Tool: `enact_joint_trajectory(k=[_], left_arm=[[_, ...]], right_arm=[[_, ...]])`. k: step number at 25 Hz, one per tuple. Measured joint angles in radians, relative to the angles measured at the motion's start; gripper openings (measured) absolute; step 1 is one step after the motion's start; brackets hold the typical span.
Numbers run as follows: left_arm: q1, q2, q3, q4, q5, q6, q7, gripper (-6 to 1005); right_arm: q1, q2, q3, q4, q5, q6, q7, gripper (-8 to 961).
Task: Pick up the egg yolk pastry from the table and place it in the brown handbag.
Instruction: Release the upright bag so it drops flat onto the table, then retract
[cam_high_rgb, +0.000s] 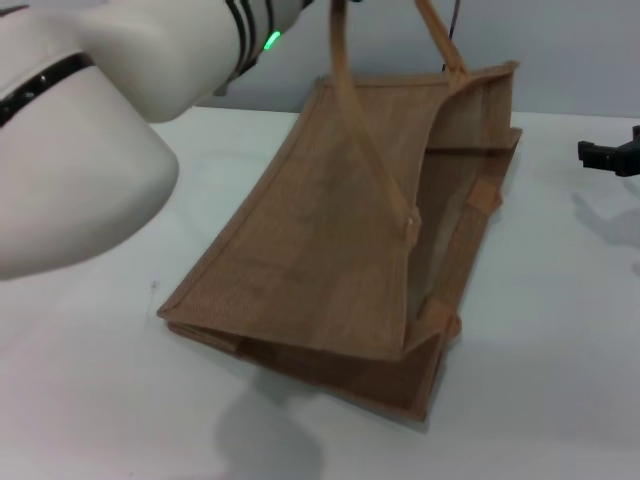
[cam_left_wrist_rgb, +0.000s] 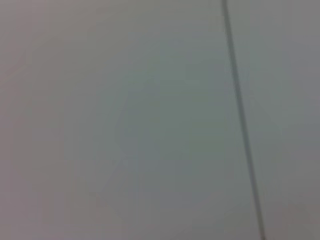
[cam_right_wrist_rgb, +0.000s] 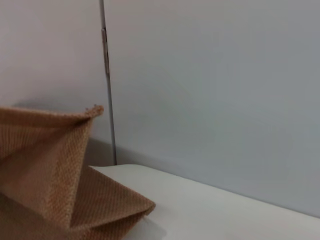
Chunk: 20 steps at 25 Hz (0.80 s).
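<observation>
The brown handbag (cam_high_rgb: 340, 240) lies tilted on the white table (cam_high_rgb: 90, 400), its mouth gaping toward the far right. One of its handles (cam_high_rgb: 345, 90) rises up out of the top of the head view. My left arm (cam_high_rgb: 110, 90) fills the upper left and reaches up past the frame; its gripper is out of view. My right gripper (cam_high_rgb: 612, 156) is a dark shape at the far right edge, above the table and apart from the bag. A corner of the bag shows in the right wrist view (cam_right_wrist_rgb: 55, 175). The egg yolk pastry is not visible in any view.
The left wrist view shows only a grey wall with a thin dark line (cam_left_wrist_rgb: 242, 120). A grey wall (cam_right_wrist_rgb: 215, 90) stands behind the table's far edge. Bare tabletop (cam_high_rgb: 560, 330) lies to the right of the bag and in front of it.
</observation>
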Motion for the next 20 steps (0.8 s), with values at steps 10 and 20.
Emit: enact_joint_trajectory(k=[10,20], left_arm=[[0.006,0.003,0.062,0.001,0.0,-0.086,-0.046,885],[0.012,0.008,0.111,0.004,0.0,-0.187,-0.078,883]], right_arm=[[0.002,-0.002,0.001,0.009,-0.001,0.004,0.0,852],[0.004,-0.001,0.001,0.016,0.0,0.016,0.0,851]])
